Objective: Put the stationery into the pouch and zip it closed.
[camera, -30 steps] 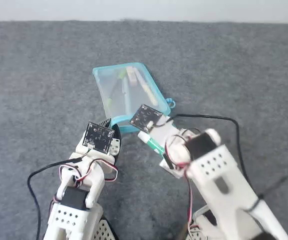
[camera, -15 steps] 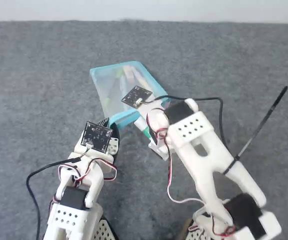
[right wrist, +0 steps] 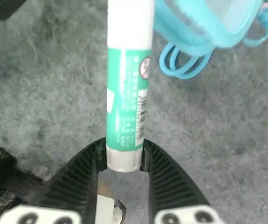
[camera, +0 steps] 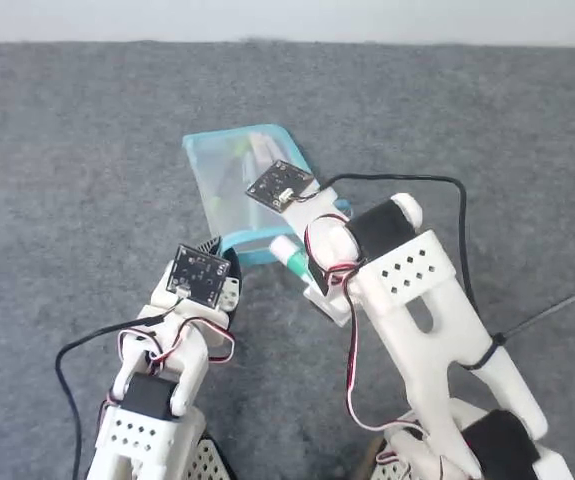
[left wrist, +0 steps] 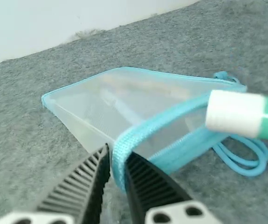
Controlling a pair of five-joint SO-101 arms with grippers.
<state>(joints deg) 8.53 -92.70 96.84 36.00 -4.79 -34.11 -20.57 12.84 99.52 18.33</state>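
Observation:
A clear pouch (camera: 244, 190) with turquoise trim lies on the grey mat, several stationery items inside it. My left gripper (left wrist: 117, 173) is shut on the pouch's open turquoise rim (left wrist: 124, 147), holding the mouth up. My right gripper (right wrist: 123, 156) is shut on a green-and-white glue stick (right wrist: 127, 88), held at its base. The stick's white cap end (left wrist: 234, 114) hovers beside the pouch's mouth; in the high view the glue stick (camera: 291, 254) is just outside the opening. The pouch's cord loop (right wrist: 180, 60) lies beside it.
Grey felt mat (camera: 67, 150) covers the table, with open room left and right of the pouch. A black cable (camera: 417, 180) arcs over the right arm. A pale wall edge (camera: 287, 20) runs along the back.
The right arm rose slightly, with the glue stick still held. The pouch shifted a little. The left arm stayed put.

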